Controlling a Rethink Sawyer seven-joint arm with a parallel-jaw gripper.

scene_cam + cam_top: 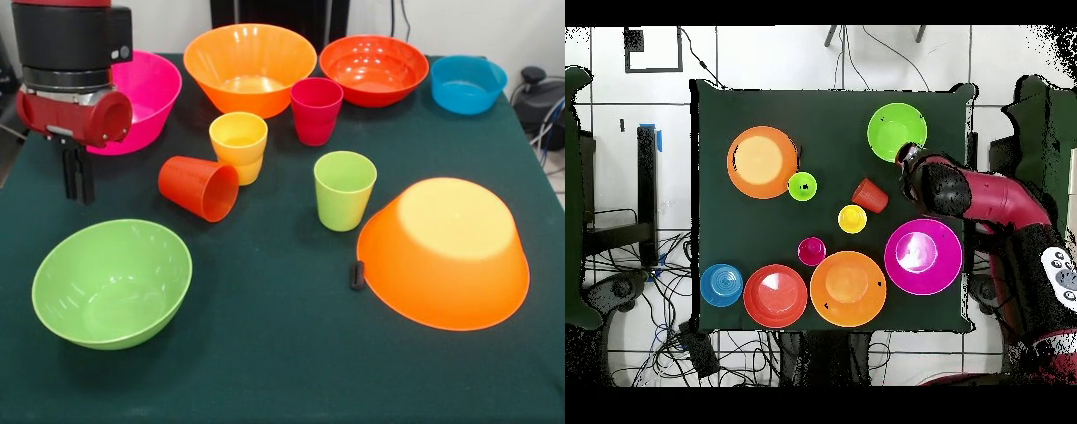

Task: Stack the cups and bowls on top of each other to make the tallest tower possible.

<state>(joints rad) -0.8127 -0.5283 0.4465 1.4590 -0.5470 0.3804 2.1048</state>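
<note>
Orange-red, the small tapered plastic cup [199, 187] lies on its side just beside the upright yellow plastic cup [238, 147], mouth facing the lime green cup [112, 283]. The gripper [77, 179] hangs empty, fingers pressed together, on the tipped cup's base side, between the pink and lime bowls.

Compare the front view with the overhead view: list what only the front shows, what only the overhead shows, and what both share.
Only the front view shows the gripper hanging shut above the cloth beside the pink bowl, and that the orange-red cup lies on its side with its mouth open toward the camera.

Only the overhead view shows the whole arm reaching across, and the floor with cables around the table.

Both show the upturned orange bowl, the green bowl, the blue bowl and the upright yellow cup, all unstacked.
</note>
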